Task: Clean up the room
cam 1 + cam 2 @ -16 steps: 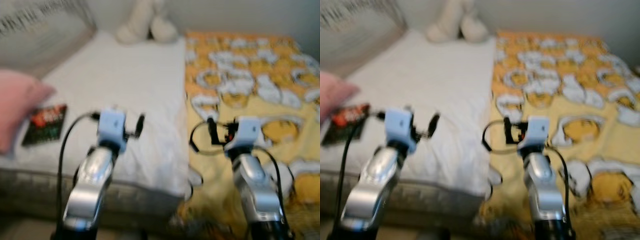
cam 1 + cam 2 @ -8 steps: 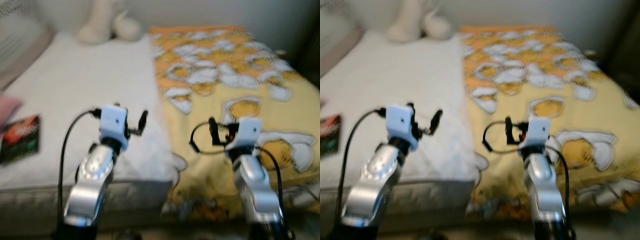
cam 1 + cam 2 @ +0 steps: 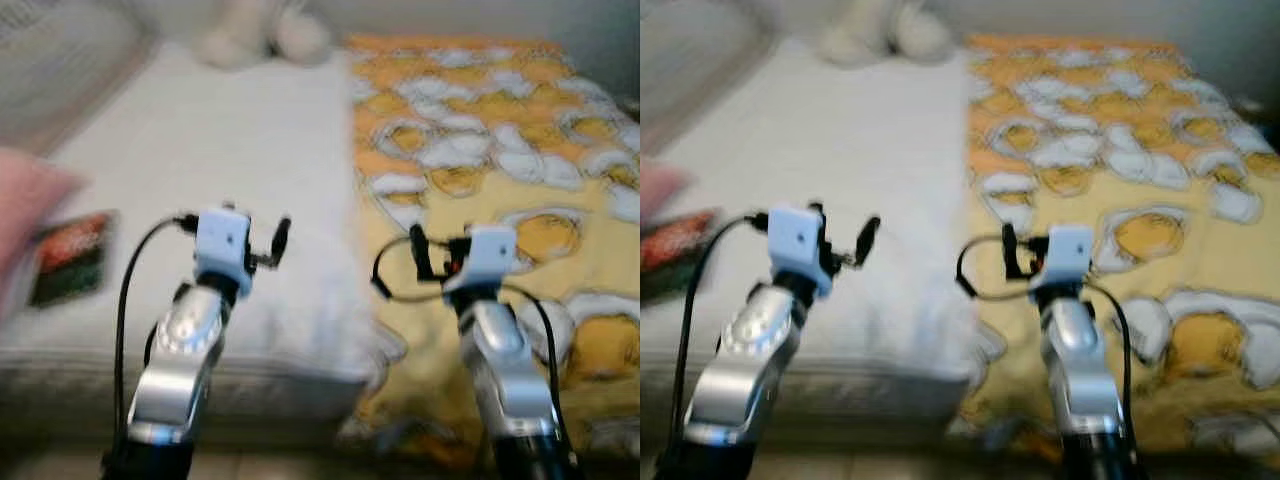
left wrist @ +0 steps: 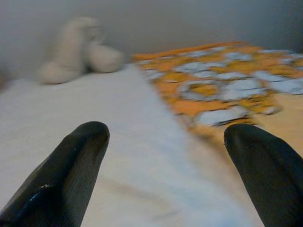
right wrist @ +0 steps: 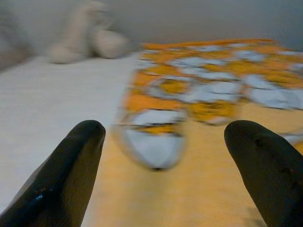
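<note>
Little on the bed (image 3: 240,150) looks tidied yet, so I'd judge the clean-up to be at its very start. The yellow blanket (image 3: 500,150), printed with white and orange shapes, covers the half of the bed on the robot's right and spills over the near edge, rumpled where it meets the bare white sheet (image 3: 840,140). On the sheet, near the edge on the robot's left, a small dark book or packet (image 3: 72,258) with a red cover lies flat, and just beside it something pink (image 3: 25,215), perhaps a pillow, pokes in from the side; the blur keeps me from saying more. A pale stuffed toy (image 4: 78,47) sits at the far end of the bed against the wall, well apart from both arms. The left gripper (image 4: 165,175) is raised in front of the robot over the white sheet, its fingers (image 4: 71,170) spread wide with nothing between them. The right gripper (image 5: 165,175) hangs likewise over the blanket, spread wide and empty. Neither touches anything. What is left, by my guess, is dealing with the book, the pink thing and the toy.
</note>
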